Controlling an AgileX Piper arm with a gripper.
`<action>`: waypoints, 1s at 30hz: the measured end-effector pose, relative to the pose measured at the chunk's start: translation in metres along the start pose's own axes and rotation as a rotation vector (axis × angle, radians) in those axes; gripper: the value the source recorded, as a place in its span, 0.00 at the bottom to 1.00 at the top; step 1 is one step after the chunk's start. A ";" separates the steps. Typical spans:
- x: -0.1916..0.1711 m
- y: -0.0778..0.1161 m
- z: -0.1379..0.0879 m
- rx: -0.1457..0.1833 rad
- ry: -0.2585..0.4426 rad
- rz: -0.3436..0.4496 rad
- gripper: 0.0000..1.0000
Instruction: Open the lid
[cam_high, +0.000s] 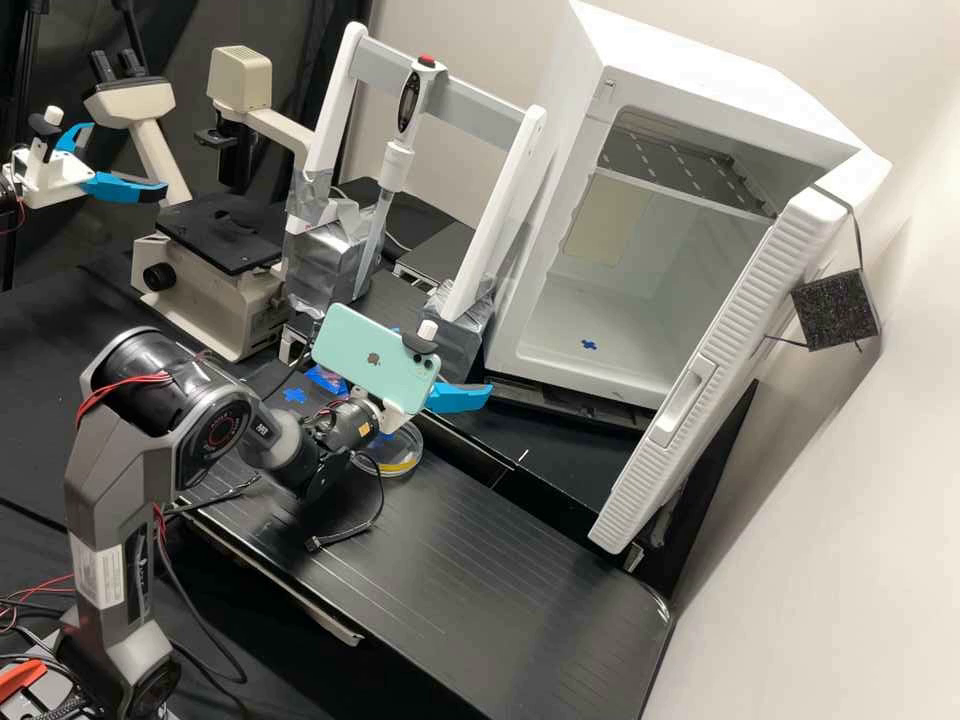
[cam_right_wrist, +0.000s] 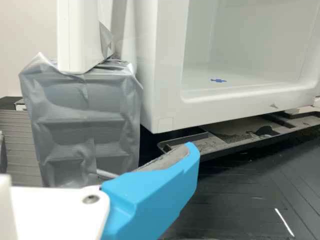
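My gripper (cam_high: 443, 362) is over the bench's far side in the high view, its blue fingers spread, one partly behind the mint-green phone. In the wrist view the gripper (cam_right_wrist: 156, 196) has one blue finger in sight, nothing against its grey pad. A clear round dish (cam_high: 412, 455) with a yellow mark lies on the black bench, below the gripper in the high view. The wrist and phone hide part of the dish, and I cannot tell its lid from its base.
Beyond the gripper stand a silver-taped block (cam_right_wrist: 82, 125) under a white frame and a white open-doored cabinet (cam_high: 560, 368). A microscope (cam_high: 215, 300) stands at the back left. A cable (cam_high: 345, 538) hangs by the wrist; blue tape (cam_high: 294, 395) marks the bench.
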 end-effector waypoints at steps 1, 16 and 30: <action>0.000 0.000 0.000 0.000 0.000 0.000 1.00; -0.031 0.005 0.011 0.005 0.025 0.031 1.00; -0.127 0.012 0.016 0.054 0.131 0.112 1.00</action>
